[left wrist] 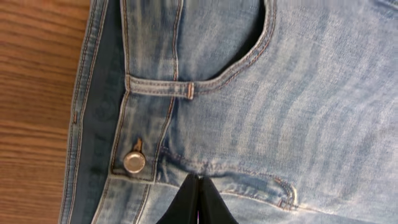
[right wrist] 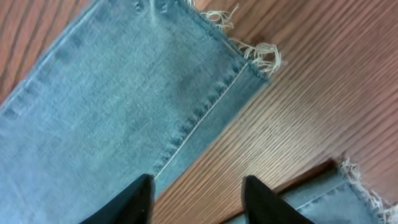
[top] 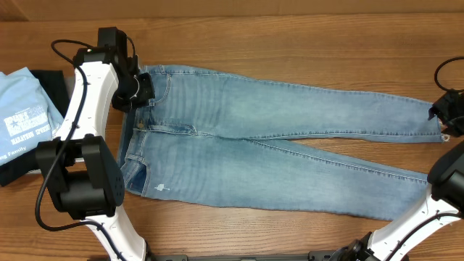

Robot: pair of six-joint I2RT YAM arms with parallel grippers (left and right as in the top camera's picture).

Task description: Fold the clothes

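The light-wash blue jeans (top: 275,138) lie flat on the wooden table, waistband to the left, both legs running right. The small white scuff (top: 161,188) is on the near hip. My left gripper (top: 139,90) is over the waistband; in the left wrist view its fingers (left wrist: 200,190) are shut, tips well above the denim (left wrist: 298,106) just right of the metal button (left wrist: 134,162), with no cloth seen between them. My right gripper (top: 448,116) is open at the far leg's frayed ankle hem (right wrist: 249,53); its fingers (right wrist: 199,199) straddle bare wood between the two leg ends.
A light blue T-shirt with white print (top: 22,119) lies on dark folded garments (top: 49,83) at the left edge. The near leg's frayed hem (right wrist: 357,186) is just right of my right fingers. Bare wood table (top: 290,43) lies beyond the jeans.
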